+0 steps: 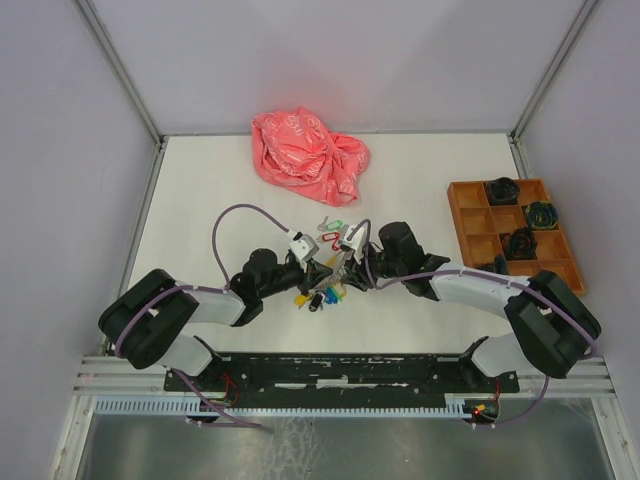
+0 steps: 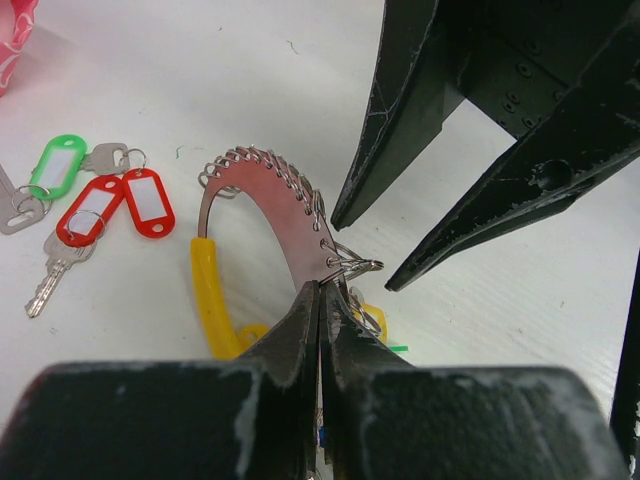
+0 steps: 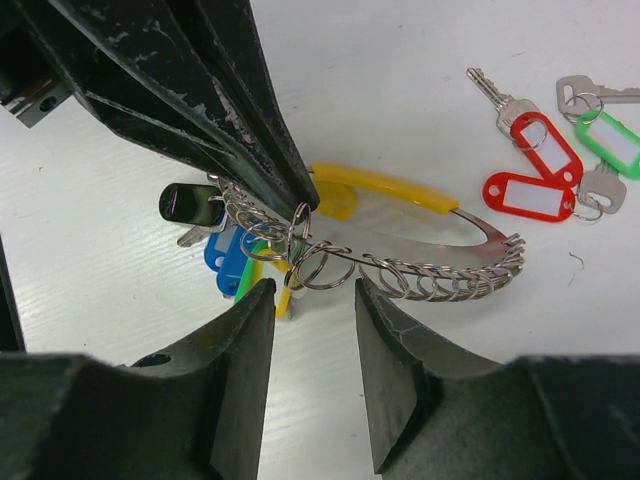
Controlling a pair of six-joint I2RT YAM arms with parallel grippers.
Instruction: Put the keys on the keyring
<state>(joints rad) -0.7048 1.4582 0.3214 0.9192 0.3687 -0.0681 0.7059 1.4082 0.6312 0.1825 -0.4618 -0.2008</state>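
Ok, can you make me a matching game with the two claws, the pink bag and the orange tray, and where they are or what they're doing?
Things:
1. left claw
2. right claw
3. pink bag
4. orange tray

Place or state:
a. open
b. over on the right side
c. shut on the keyring
d. at the back, near the middle

Right pairs: 1-c, 2-a, 3-d, 4-b.

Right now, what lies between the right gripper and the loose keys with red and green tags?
The curved band of the keyring, lined with small rings, crosses that stretch; past it, bare table up to the keys. The right wrist view shows this.
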